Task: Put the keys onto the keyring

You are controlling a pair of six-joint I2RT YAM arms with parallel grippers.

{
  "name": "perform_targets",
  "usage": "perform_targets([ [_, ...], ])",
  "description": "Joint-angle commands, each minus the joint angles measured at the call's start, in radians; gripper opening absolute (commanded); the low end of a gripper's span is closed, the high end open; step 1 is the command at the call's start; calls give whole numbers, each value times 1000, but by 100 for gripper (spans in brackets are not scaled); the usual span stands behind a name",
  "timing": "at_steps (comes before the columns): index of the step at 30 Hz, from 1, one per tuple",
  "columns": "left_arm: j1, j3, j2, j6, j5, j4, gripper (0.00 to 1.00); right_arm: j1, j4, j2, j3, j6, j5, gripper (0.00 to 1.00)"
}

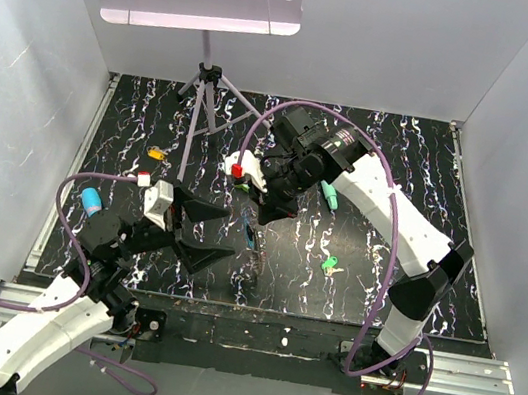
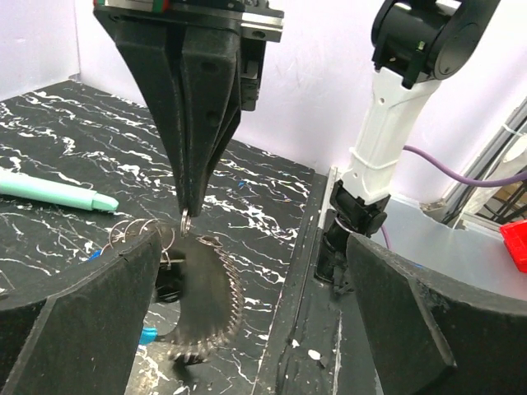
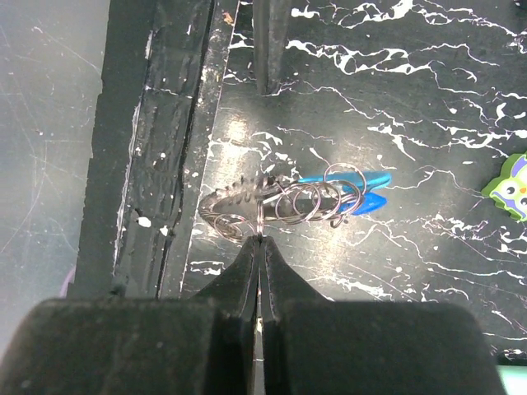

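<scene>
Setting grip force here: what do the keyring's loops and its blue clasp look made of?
The keyring: thin grey metal wire, shiny, catching bright glints. Its blue clasp: likely plastic, uniformly bright colour, smooth with a soft sheen. The right gripper is shut on one loop.

Over centre of table (image 1: 432,165), keyring (image 3: 288,202) under right gripper (image 3: 260,240), left gripper (image 1: 230,233) just left of it, one key (image 1: 331,266) lying to its right, second key (image 1: 157,152) far rear-left, pen (image 1: 328,196) behind.

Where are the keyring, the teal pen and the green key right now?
keyring (image 3: 372,185): right wrist view, on its blue clasp.
teal pen (image 2: 58,191): left wrist view, on the middle of the barrel.
green key (image 1: 330,267): top view, on its coloured head.
</scene>
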Motion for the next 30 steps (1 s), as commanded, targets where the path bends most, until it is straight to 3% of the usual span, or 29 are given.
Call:
perform_targets([
  [1, -1, 1, 8, -13, 54, 30, 94, -3, -169, -36, 24, 8, -51, 1],
  [8, -1, 22, 22, -1, 79, 1, 89, -3, -183, -22, 46, 6, -74, 1],
  [30, -3, 21, 71, -12, 94, 22, 86, -3, -185, -27, 41, 6, -99, 1],
])
